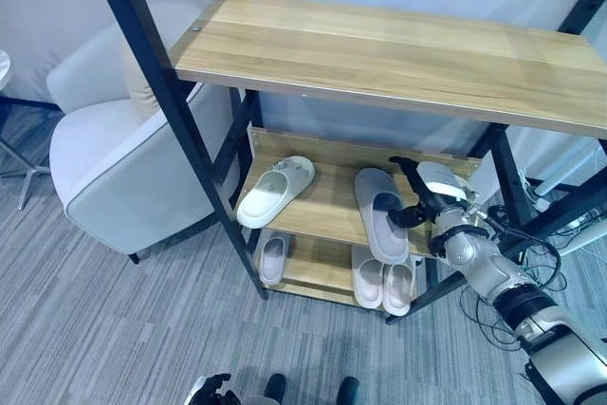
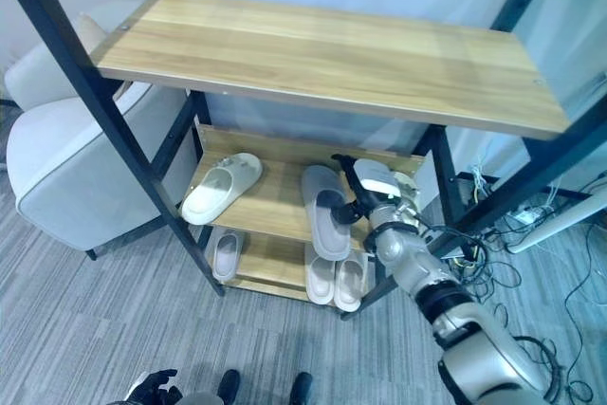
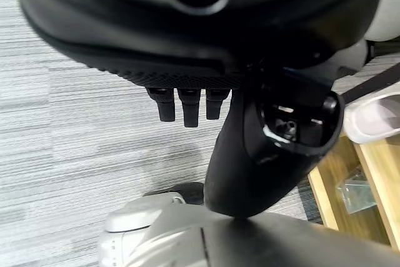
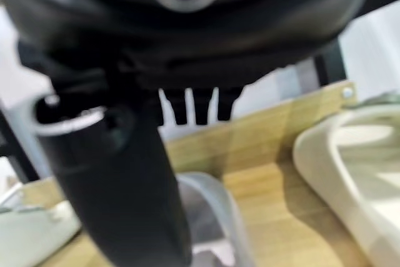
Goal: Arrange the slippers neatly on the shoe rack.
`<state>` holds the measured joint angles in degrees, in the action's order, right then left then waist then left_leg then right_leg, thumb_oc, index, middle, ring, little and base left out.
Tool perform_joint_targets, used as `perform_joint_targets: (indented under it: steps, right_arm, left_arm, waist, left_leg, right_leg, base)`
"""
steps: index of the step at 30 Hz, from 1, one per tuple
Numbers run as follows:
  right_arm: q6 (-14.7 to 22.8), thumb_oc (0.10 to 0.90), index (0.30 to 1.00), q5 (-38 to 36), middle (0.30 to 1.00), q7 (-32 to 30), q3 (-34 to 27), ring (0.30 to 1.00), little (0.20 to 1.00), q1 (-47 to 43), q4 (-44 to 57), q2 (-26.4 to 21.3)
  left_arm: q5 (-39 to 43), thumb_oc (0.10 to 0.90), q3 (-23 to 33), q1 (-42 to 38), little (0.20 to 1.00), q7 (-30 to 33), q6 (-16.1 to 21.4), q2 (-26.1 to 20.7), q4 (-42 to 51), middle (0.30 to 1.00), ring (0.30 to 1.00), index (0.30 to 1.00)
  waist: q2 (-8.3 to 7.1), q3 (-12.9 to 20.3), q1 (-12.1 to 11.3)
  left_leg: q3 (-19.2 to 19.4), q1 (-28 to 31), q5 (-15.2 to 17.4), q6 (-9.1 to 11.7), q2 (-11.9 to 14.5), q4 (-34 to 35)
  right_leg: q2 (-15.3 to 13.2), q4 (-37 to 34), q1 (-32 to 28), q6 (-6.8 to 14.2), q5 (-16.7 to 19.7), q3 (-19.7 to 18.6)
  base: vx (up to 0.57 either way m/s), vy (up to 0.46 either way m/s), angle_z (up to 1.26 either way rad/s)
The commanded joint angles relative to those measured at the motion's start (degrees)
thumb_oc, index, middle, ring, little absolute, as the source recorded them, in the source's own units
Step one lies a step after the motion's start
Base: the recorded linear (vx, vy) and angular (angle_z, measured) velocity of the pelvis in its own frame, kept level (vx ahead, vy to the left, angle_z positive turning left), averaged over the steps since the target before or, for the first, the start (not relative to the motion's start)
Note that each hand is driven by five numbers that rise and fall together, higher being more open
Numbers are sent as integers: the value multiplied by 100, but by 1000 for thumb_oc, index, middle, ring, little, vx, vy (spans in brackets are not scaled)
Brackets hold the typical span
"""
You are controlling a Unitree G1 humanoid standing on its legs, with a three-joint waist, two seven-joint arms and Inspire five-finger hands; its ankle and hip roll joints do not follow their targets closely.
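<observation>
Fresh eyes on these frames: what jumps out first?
The right hand is on the shoe rack's middle shelf, touching the grey slipper at that shelf's right end. A white slipper lies askew at the shelf's left end, and three more slippers sit on the bottom shelf. A pale armchair stands left of the rack.

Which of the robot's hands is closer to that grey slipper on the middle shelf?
The right robot hand: it is at the grey slipper on the middle shelf. The left robot hand hangs low over the carpet, far from it.
</observation>
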<state>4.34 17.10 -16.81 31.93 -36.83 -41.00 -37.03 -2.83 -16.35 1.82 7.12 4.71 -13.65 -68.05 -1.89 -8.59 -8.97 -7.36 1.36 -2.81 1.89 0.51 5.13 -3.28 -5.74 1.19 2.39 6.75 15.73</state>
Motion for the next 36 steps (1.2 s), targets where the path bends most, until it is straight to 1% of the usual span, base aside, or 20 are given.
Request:
perform_joint_targets:
  steps: [1,2,3,6,12,14,16,17,18,19,20,21,23,25,27,30,31,33,34,36]
  right_arm:
    - [112,565,547,-253,547,-540,-252,547,547,-1102,-154,-85]
    - [105,518,476,-342,476,-557,-302,476,476,-1122,-241,-25]
    - [102,400,300,-385,300,-575,-319,300,300,-1137,-304,7]
    - [95,400,300,-528,300,-602,-398,300,300,-1139,-409,89]
    - [165,400,300,-539,300,-607,-525,300,300,-788,25,162]
    - [212,400,300,-506,300,-595,-624,300,300,-504,443,162]
    - [295,400,300,-486,300,-588,-920,300,300,-26,1187,94]
    - [286,400,300,-483,300,-582,-933,300,300,-6,1207,89]
    - [339,400,300,-485,300,-577,-1098,300,300,212,1511,63]
    - [403,400,300,-438,300,-565,-1372,300,300,559,2061,-7]
    - [481,400,300,-478,300,-551,-1525,300,300,769,2351,7]
    - [470,400,300,-476,300,-541,-1547,300,300,800,2381,4]
    - [578,400,300,-536,300,-473,-1799,300,300,1153,2971,21]
    - [731,400,300,-813,300,-335,-2042,300,300,1563,3492,197]
    - [953,400,300,-1319,300,-130,-2239,300,300,1984,4023,511]
    - [1113,400,300,-1693,300,253,-2296,300,300,2528,4617,753]
    - [1106,400,300,-1696,300,261,-2303,300,300,2542,4632,752]
    - [1190,400,300,-1929,300,487,-2234,300,300,2794,4879,833]
    - [1205,400,300,-2178,300,762,-2100,300,300,3001,5018,928]
    - [1227,400,300,-2635,300,1091,-1948,300,300,3250,5099,1031]
  left_arm:
    - [1,800,-657,-91,900,-2,68,240,-295,900,900,900]
    - [23,800,-664,-84,900,1,64,240,-302,900,900,900]
    - [37,800,-661,-85,900,6,60,236,-306,900,900,900]
    - [67,800,-661,-89,900,19,47,237,-312,900,900,900]
    - [87,800,-590,-65,900,15,25,284,-292,900,900,900]
    - [64,800,-543,-54,900,9,14,304,-284,900,900,900]
    - [28,800,-422,-63,900,5,-11,315,-283,900,900,900]
    - [27,800,-429,-60,900,5,-11,313,-283,900,900,900]
    - [6,800,-378,-67,900,0,-17,317,-280,900,900,900]
    - [-37,800,-292,-71,900,-17,-35,308,-270,900,900,900]
    - [-71,800,-239,-77,900,-22,-37,313,-269,900,900,900]
    - [-73,800,-248,-72,900,-22,-38,309,-268,900,900,900]
    - [-122,800,-183,-80,900,-53,-56,325,-260,900,900,900]
    - [-165,800,-147,-94,900,-71,-57,351,-256,900,900,900]
    - [-177,800,-103,-108,900,-90,-61,389,-245,900,900,900]
    - [-181,800,-31,-108,900,-137,-78,433,-207,900,900,900]
    - [-182,800,-34,-103,900,-138,-79,432,-206,900,900,900]
    - [-175,800,-13,-96,900,-130,-69,443,-165,900,900,900]
    - [-172,800,7,-115,900,-143,-66,465,-145,900,900,900]
    - [-155,800,-10,-142,900,-165,-57,489,-138,900,900,900]
  waist:
    - [-40,-51,-199]
    - [-38,-56,-209]
    - [-46,-58,-216]
    - [-57,-62,-238]
    - [-53,-11,-202]
    - [-34,24,-159]
    - [0,49,-83]
    - [-1,50,-89]
    - [14,64,-60]
    - [37,77,-12]
    - [60,81,42]
    - [58,84,32]
    - [94,95,98]
    - [132,103,174]
    - [180,102,275]
    - [228,104,398]
    - [229,107,394]
    - [250,98,464]
    - [272,91,527]
    - [283,71,592]
  left_leg:
    - [42,-297,135,50,-100,-13]
    - [24,-308,130,48,-103,-13]
    - [7,-317,126,48,-106,-13]
    - [-33,-331,125,47,-121,-13]
    - [-44,-259,176,29,-135,-13]
    - [-18,-223,200,21,-135,-13]
    - [19,-163,235,12,-130,-13]
    - [19,-160,236,12,-129,-13]
    - [31,-139,252,9,-127,-13]
    - [57,-112,270,8,-123,-13]
    - [75,-93,283,6,-119,-13]
    - [75,-89,284,6,-118,-13]
    - [116,-63,302,3,-106,-13]
    - [169,-35,317,-4,-98,-13]
    - [222,-16,322,-8,-95,-13]
    - [317,22,337,-7,-79,-13]
    - [319,23,338,-7,-79,-13]
    - [389,38,345,-4,-63,-13]
    - [456,38,342,-1,-51,-13]
    - [512,29,331,4,-39,-13]
  right_leg:
    - [13,74,-461,354,-903,-57]
    - [15,74,-454,349,-905,-47]
    - [17,74,-450,347,-908,-41]
    - [15,74,-457,339,-916,-24]
    - [2,74,-520,335,-947,-17]
    - [-1,74,-551,336,-960,-32]
    - [-10,74,-575,342,-967,-62]
    - [-9,74,-578,342,-967,-62]
    - [-14,74,-588,344,-972,-68]
    - [-17,74,-600,348,-975,-81]
    - [-25,74,-602,352,-971,-95]
    - [-25,74,-606,352,-972,-95]
    - [-33,74,-611,360,-968,-124]
    - [-36,74,-611,363,-960,-162]
    - [-43,74,-605,363,-949,-220]
    - [-44,74,-599,363,-936,-300]
    - [-43,74,-599,363,-936,-303]
    - [-43,74,-575,367,-915,-354]
    - [-41,74,-550,374,-891,-410]
    - [-42,74,-526,377,-872,-457]
  base:
    - [24,12,9]
    - [18,11,12]
    - [14,9,16]
    - [10,-1,11]
    - [19,3,4]
    - [33,14,0]
    - [0,0,0]
    - [0,0,0]
    - [0,0,0]
    - [0,0,0]
    - [0,0,0]
    - [0,0,0]
    - [0,0,0]
    - [1,-6,-7]
    - [-11,-6,-12]
    - [-15,0,-20]
    - [-14,-5,-24]
    - [-34,-3,-18]
    - [-55,5,-16]
    - [-57,2,-17]
